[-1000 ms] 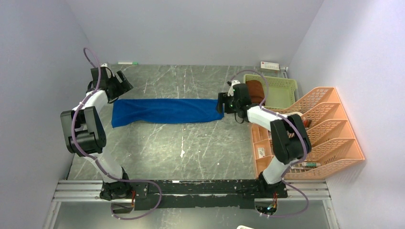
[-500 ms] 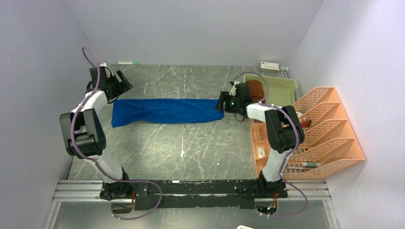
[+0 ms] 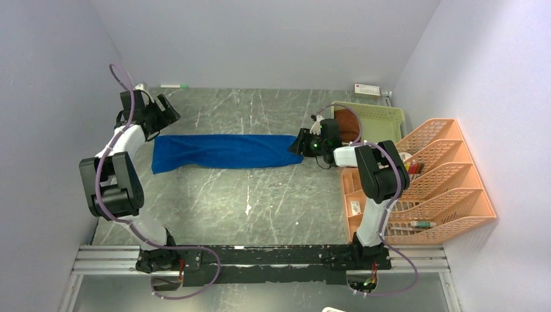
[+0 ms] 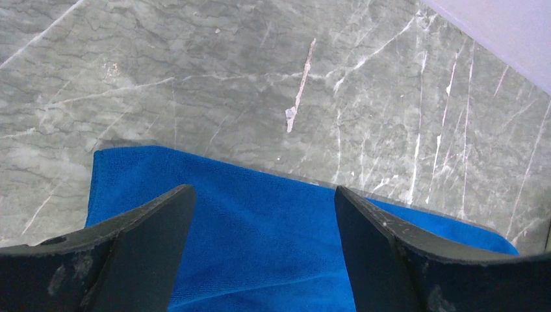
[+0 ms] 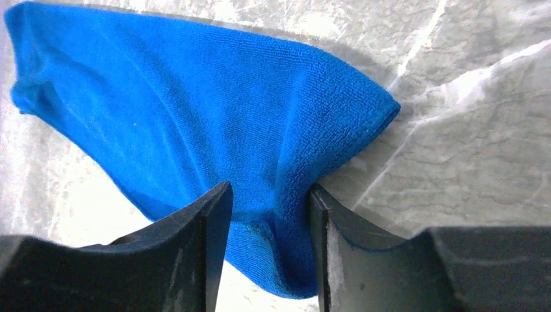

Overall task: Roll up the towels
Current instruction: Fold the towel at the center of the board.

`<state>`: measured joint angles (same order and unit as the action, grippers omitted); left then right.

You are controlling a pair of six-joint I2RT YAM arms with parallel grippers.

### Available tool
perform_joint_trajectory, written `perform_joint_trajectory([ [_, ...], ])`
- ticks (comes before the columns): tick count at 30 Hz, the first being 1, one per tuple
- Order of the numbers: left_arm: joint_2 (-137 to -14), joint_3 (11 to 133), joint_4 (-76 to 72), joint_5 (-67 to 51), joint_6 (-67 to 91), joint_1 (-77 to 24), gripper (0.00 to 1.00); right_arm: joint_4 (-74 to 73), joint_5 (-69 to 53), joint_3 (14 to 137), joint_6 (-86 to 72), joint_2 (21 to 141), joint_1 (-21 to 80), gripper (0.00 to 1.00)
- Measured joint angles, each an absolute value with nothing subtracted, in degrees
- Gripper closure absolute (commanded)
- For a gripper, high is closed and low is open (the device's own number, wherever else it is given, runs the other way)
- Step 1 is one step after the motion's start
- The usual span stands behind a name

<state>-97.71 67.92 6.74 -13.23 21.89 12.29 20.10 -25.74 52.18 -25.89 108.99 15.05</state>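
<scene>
Top view looks down; close wrist views share blue towel [image 3: 224, 151].

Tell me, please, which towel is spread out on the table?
The blue towel, laid out flat on the table; the brown towel sits bunched up in the green basket.

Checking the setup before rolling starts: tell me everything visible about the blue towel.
The blue towel is royal-blue terry-like cloth with a hemmed edge, laid out as a long flat strip across the grey marble-look table, not yet rolled. The right gripper pinches its right end, bunching it there; the left gripper hangs open over its left end.
</scene>
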Motion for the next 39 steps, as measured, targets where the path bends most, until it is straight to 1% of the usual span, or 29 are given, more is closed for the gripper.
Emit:
perform_joint_trajectory([
  [1, -97.49, 67.75, 6.72, -13.26, 21.89, 12.29, 0.10, 20.62, -26.26, 52.10, -26.30, 109.32, 15.05, 0.57],
  [2, -97.36, 67.66, 6.74, -13.32, 21.89, 12.29, 0.10, 21.21, -26.79, 52.10, -26.83, 109.69, 15.05, 0.61],
  [4, -97.25, 67.64, 6.74, -13.34, 21.89, 12.29, 0.10, 22.00, -27.46, 52.12, -27.59, 110.24, 15.05, 0.76],
  [6, -97.06, 67.59, 6.74, -13.37, 21.89, 12.27, 0.10, 22.02, -27.73, 52.18, -28.01, 110.76, 15.05, 0.98],
  [7, -96.97, 67.55, 6.74, -13.37, 21.89, 12.27, 0.10, 21.50, -27.59, 52.36, -28.10, 110.93, 15.07, 1.00],
  [12, -94.65, 66.70, 7.05, -13.74, 21.91, 12.27, 0.10, 17.61, -26.55, 54.26, -27.57, 111.15, 15.09, 1.00],
  [17, -89.49, 64.45, 7.18, -14.57, 22.39, 12.29, 0.09, 9.26, -22.20, 58.43, -24.01, 109.16, 15.81, 1.00],
  [23, -81.03, 59.29, 6.76, -14.83, 24.05, 13.39, 0.08, -1.04, -14.52, 69.58, -17.21, 104.38, 18.15, 1.00],
  [26, -79.00, 57.21, 6.74, -15.05, 24.71, 15.31, 0.09, -3.84, -11.38, 72.77, -13.91, 102.15, 18.72, 1.00],
  [29, -78.61, 56.40, 6.76, -15.57, 25.26, 16.40, 0.09, -6.81, -9.30, 73.89, -10.79, 100.57, 17.32, 1.00],
  [34, -78.39, 56.29, 6.76, -16.99, 25.67, 16.80, 0.09, -11.03, -6.68, 73.97, -7.64, 100.31, 11.86, 1.00],
  [39, -77.52, 56.29, 6.87, -18.09, 25.76, 17.06, 0.08, -15.14, -0.10, 75.44, -5.41, 100.31, 8.10, 1.00],
])
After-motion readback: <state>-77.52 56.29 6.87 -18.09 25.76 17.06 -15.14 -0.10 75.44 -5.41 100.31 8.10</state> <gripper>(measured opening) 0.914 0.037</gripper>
